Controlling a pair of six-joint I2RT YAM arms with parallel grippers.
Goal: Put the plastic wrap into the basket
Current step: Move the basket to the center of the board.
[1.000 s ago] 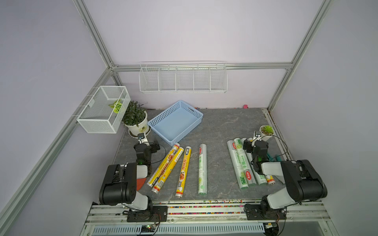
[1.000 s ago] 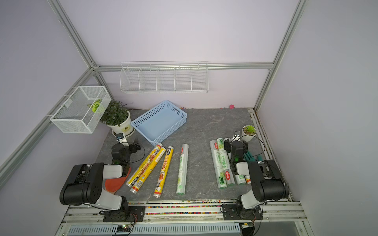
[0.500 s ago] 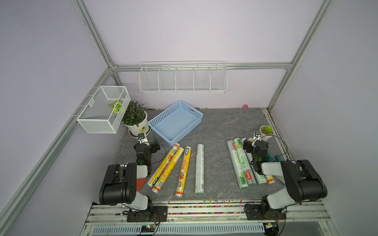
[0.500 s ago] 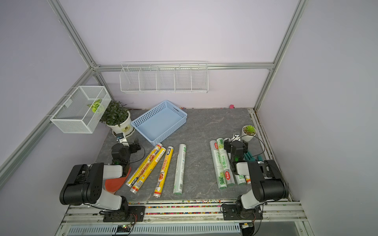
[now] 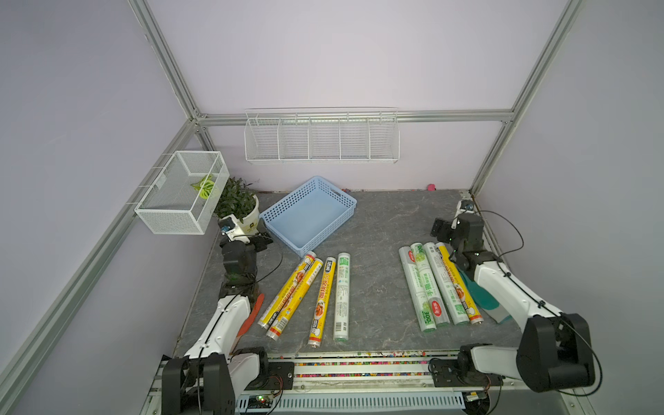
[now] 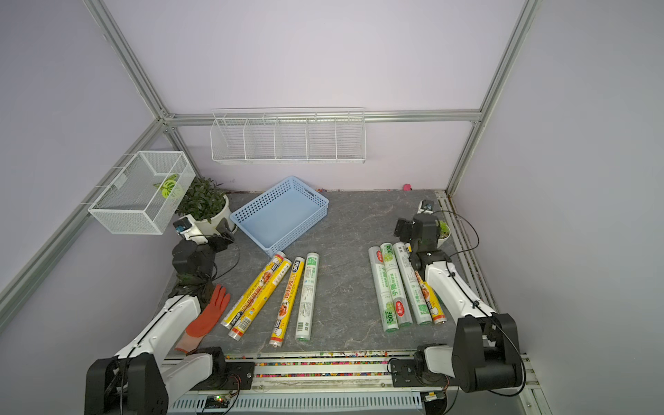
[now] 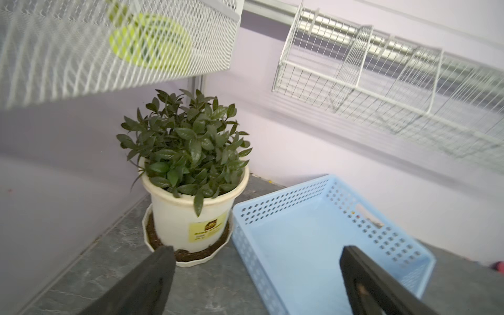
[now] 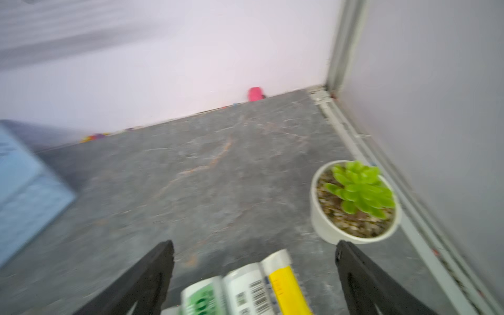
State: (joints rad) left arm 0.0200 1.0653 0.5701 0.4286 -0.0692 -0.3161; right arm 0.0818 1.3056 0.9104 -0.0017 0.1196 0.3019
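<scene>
The light-blue basket [image 5: 309, 216] [image 6: 281, 215] stands empty at the back left, to the right of my left gripper [image 7: 255, 251]. Plastic wrap lies in two groups on the grey table. Three yellow rolls [image 5: 290, 293] and a white roll [image 5: 341, 295] are in front of the basket. Three white-green rolls [image 5: 427, 285] and a yellow roll [image 5: 457, 284] are on the right. My left gripper [image 5: 263, 240] hovers open and empty beside the basket. My right gripper [image 5: 440, 230] [image 8: 253, 245] hangs open and empty over the far ends of the right rolls [image 8: 245, 286].
A potted plant [image 5: 239, 204] and a white mesh box [image 5: 183, 197] crowd the back left corner. A wire rack [image 5: 321, 140] hangs on the back wall. A small succulent [image 8: 354, 201] stands beside my right gripper. An orange glove [image 6: 208, 316] and a teal glove [image 5: 481, 298] lie under the arms.
The white roll in the left group has rolled left toward the yellow rolls. Both wrists have risen and moved a little toward the back wall.
</scene>
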